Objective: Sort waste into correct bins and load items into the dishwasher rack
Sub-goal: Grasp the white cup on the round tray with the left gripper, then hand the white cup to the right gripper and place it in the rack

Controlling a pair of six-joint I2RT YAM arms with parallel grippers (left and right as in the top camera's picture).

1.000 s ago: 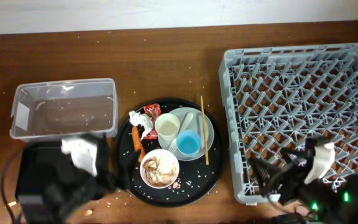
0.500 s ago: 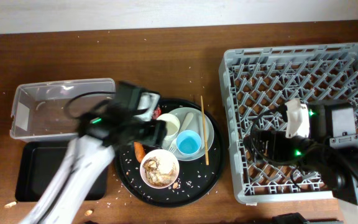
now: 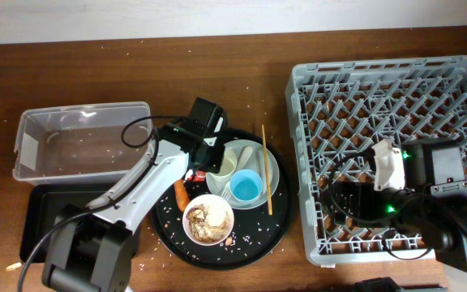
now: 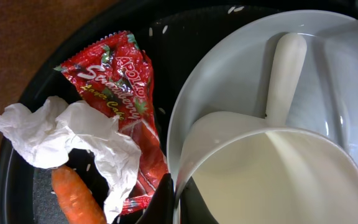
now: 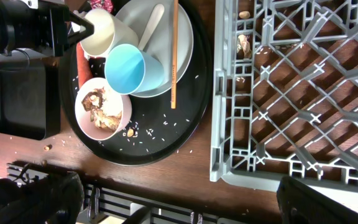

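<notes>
At my far left sit two bins: one clear tub with a few white specks inside, and one black tray just in front of it. My left pincer hangs over the round tray, gripping the white cup by its rim. Beside it lie one tissue, one red wrapper and one carrot. One bowl holds scraps. One plate carries both cups — the white one and the blue cup — plus one utensil, with chopsticks on its right rim. My right pincer spreads wide above the one rack.
</notes>
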